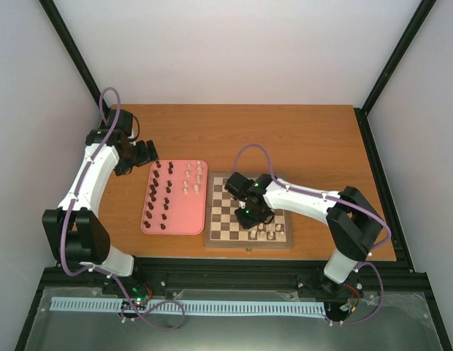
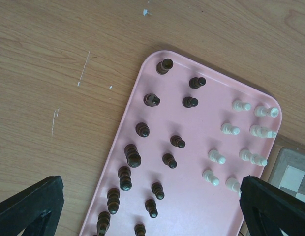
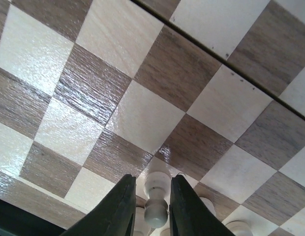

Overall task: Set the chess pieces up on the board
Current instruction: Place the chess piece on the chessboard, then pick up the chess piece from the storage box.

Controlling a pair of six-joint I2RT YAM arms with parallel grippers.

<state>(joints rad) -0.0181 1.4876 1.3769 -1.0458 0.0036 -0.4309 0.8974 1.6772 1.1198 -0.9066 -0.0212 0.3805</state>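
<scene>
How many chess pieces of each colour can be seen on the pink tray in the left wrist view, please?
Dark brown pieces: 14
Cream pieces: 8
Total: 22 on the pink tray, counting only what this view shows.

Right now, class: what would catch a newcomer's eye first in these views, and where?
The pink tray, left of the board, holds rows of dark pieces and a smaller group of cream pieces. Over the board's near edge, the right gripper straddles a cream chessman. The left gripper hangs open by the tray's far corner.
</scene>
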